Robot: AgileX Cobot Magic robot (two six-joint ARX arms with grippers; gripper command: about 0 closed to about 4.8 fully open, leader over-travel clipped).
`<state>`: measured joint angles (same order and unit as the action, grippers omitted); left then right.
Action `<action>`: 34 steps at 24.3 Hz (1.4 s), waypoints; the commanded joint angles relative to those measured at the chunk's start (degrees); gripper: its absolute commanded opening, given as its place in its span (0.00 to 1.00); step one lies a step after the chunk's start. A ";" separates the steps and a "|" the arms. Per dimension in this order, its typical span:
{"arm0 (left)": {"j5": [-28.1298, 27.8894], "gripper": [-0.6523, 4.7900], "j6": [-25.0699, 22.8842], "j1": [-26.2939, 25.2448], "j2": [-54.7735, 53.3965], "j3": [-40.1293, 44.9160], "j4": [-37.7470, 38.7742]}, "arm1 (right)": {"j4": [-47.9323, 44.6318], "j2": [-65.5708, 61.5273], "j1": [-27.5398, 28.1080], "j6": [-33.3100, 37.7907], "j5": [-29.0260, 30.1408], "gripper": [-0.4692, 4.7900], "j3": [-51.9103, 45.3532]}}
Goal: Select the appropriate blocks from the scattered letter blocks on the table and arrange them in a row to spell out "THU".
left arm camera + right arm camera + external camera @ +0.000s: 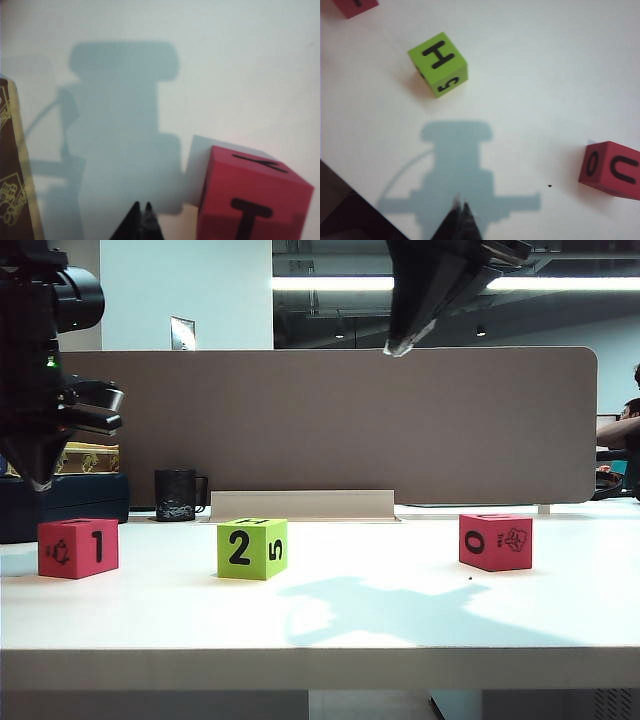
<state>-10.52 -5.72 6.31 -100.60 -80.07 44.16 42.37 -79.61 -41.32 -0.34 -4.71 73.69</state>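
Counter: wide white desk top (400, 630), three foam cubes spaced in a row.
Left fingers (141, 207): pressed together, empty, just beside red T cube (250, 200).
Right fingers (461, 206): pressed together, empty, raised between lime-green H cube (438, 64) and red U cube (611, 169), nearer neither.

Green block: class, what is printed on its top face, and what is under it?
The green block shows a black H on top, seen from the right wrist. It sits on the white table; its underside is hidden.

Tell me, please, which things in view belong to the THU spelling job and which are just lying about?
Job: left red block, showing T; green block, H on top; right red block, showing U; table; left gripper and right gripper, both shut and empty.
Lying about: black mug; partition panel.
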 commanded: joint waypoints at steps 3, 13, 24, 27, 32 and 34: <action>1.99 0.11 -0.09 -0.15 -2.91 0.00 -0.09 | -0.85 0.24 -0.57 -0.09 0.35 0.08 0.15; 8.11 0.11 0.39 0.15 -5.55 0.02 1.18 | -0.68 0.26 -0.81 -0.09 0.33 0.08 0.15; 12.26 0.11 1.49 4.96 -5.55 0.02 1.22 | -0.55 0.26 -1.20 -0.07 0.98 0.08 0.15; 12.31 0.11 1.68 6.51 -5.55 0.02 0.90 | -0.44 0.28 -1.20 0.11 1.01 0.08 0.17; 12.92 0.11 2.25 8.76 -5.55 0.02 0.74 | 0.33 0.28 -1.20 0.15 1.01 0.08 0.17; 13.57 0.11 3.45 9.53 -5.55 0.02 0.39 | 0.74 0.28 -1.20 0.15 0.98 0.08 0.17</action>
<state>2.46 -3.09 15.57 -106.24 -80.05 45.15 43.13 -79.64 -42.44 -0.32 -3.81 73.69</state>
